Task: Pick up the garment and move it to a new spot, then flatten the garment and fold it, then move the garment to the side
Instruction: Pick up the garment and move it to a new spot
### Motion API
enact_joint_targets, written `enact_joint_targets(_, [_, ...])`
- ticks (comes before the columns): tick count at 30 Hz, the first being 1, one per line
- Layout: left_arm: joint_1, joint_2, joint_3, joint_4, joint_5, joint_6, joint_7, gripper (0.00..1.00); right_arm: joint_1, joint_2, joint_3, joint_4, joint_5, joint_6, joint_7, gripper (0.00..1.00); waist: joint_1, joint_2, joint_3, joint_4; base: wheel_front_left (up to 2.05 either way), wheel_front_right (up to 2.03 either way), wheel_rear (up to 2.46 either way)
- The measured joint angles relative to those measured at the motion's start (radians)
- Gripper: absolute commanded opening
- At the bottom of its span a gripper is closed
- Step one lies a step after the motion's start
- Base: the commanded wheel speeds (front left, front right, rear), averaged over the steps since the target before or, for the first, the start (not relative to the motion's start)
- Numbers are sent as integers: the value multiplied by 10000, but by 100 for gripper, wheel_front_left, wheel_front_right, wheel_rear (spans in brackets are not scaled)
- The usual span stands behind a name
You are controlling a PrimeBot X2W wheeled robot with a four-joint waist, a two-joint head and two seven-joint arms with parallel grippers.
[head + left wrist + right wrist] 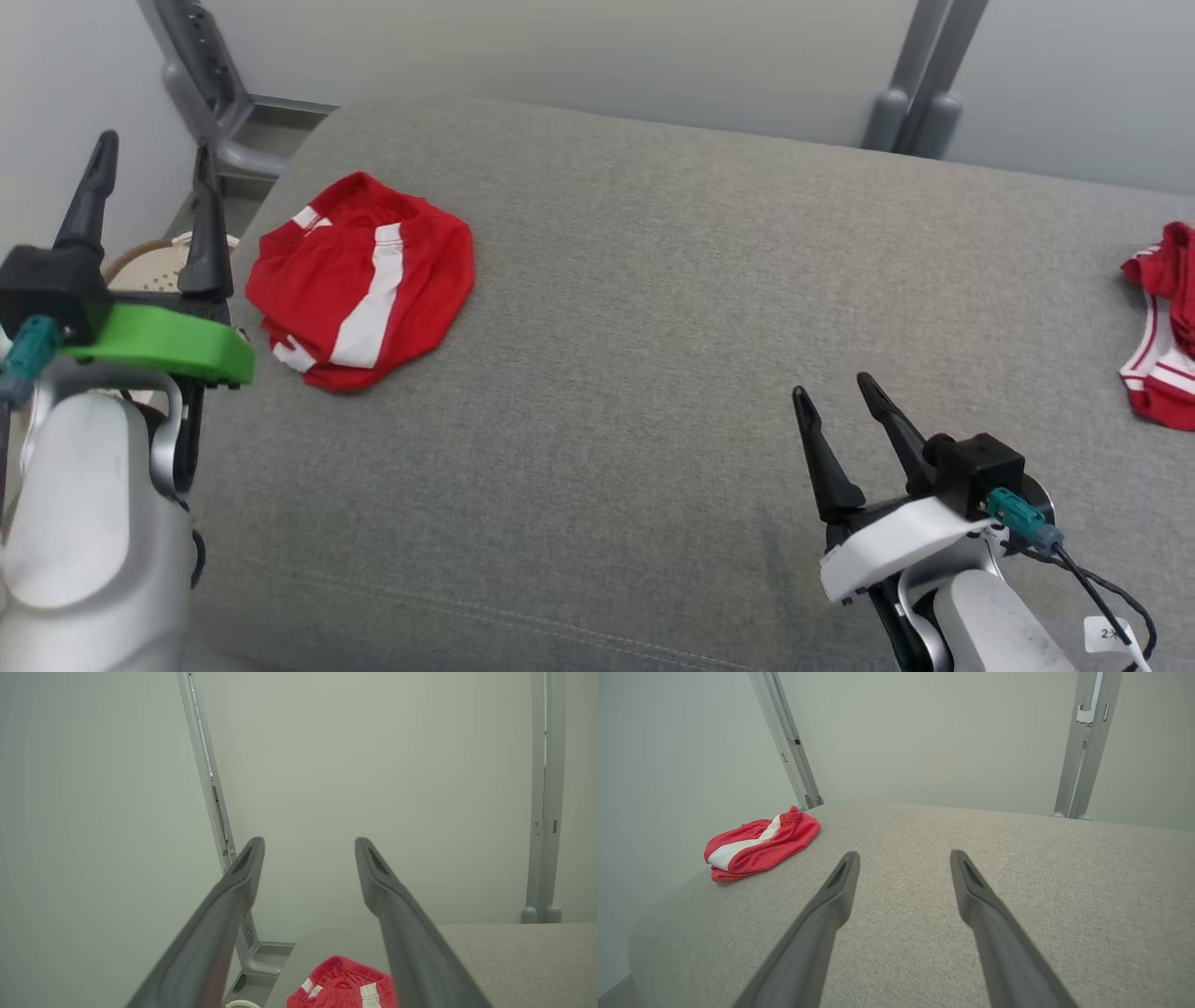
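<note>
Red garment (364, 280) bundled at the far left of the grey cushion (653, 355), both grippers spread and empty

Head view: it's a rumpled, roughly rounded bundle of smooth red fabric with white stripes, sitting by the cushion's rounded far-left corner. The left gripper (156, 147) hangs just off the left edge beside it, fingers apart, not touching. The right gripper (831, 385) is near right over bare woven cloth, fingers apart too. A second red-and-white piece (1162, 327) is cut off at the right edge, and a pale basket (149, 269) is mostly hidden behind the left gripper. Left wrist view: just the gathered waistband peeks in at the bottom, partly behind one finger, plain wall beyond. Right wrist view: the bundle lies far left near the edge, with lots of open cloth between it and the fingers.
</note>
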Motion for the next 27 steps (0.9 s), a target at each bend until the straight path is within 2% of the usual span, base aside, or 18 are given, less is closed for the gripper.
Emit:
enact_joint_targets(12, [-2454, 738, -445, 3674, -1168, -117, 520, 100, -710, -161, 355, -489, -40, 0, 0, 100, 1, 0, 933, -1276, 0, 0, 0])
enact_joint_targets(23, [-3649, 1498, -1822, 6282, -2569, -128, 1283, 100, -1151, -278, 355, -752, -144, 0, 0, 100, 1, 0, 1999, -2194, 0, 0, 0])
enact_joint_targets(27, [-3861, 1638, -2261, 7079, -3010, -128, 1946, 100, -1290, -290, 349, -796, -163, 0, 0, 100, 1, 0, 2368, -2473, 0, 0, 0])
